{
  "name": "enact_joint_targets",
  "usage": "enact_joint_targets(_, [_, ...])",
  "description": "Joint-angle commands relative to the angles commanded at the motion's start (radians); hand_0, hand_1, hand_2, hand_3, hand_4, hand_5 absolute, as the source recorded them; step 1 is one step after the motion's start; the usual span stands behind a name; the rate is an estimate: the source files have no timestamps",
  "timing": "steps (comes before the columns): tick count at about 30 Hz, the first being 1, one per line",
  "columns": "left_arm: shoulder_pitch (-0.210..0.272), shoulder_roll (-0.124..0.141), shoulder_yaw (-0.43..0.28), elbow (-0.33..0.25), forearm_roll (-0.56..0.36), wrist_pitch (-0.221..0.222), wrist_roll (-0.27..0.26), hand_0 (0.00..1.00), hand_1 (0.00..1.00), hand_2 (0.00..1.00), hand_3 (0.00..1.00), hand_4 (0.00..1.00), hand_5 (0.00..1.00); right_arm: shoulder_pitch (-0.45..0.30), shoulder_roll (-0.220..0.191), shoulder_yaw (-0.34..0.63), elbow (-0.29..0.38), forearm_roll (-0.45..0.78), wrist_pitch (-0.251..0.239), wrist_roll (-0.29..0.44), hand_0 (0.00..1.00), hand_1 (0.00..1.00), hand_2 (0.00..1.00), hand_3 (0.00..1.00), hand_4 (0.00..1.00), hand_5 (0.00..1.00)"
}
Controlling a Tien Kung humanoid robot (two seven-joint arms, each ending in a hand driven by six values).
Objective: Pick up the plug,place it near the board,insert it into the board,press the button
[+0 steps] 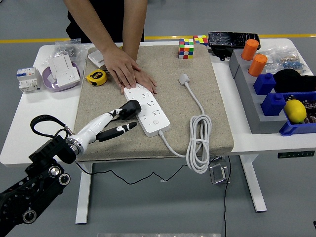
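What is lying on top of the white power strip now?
On the power strip sit a black plug, at its left edge with the left hand at it, and a person's hands pressing its far end. The sockets beneath them are covered.

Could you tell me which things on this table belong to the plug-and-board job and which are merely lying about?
In the job:
black plug, held against the board by the left robot hand
white power board, steadied by a person's hands

Lying about:
tape measure
Rubik's cubes
orange cylinders
lemon
blue blocks
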Motion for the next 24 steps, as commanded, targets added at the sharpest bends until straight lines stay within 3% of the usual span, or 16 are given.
enact_joint_targets(24, [-0.049,-0.008,0.038,0.051,0.049,0.019,-0.021,0.998,0.998,0.998,0.977,0.998,0.998,0.002,-0.001,-0.001,0.001,-0.005,-0.001,-0.003,0.895,0.837,0.794,0.796,0.998,0.979])
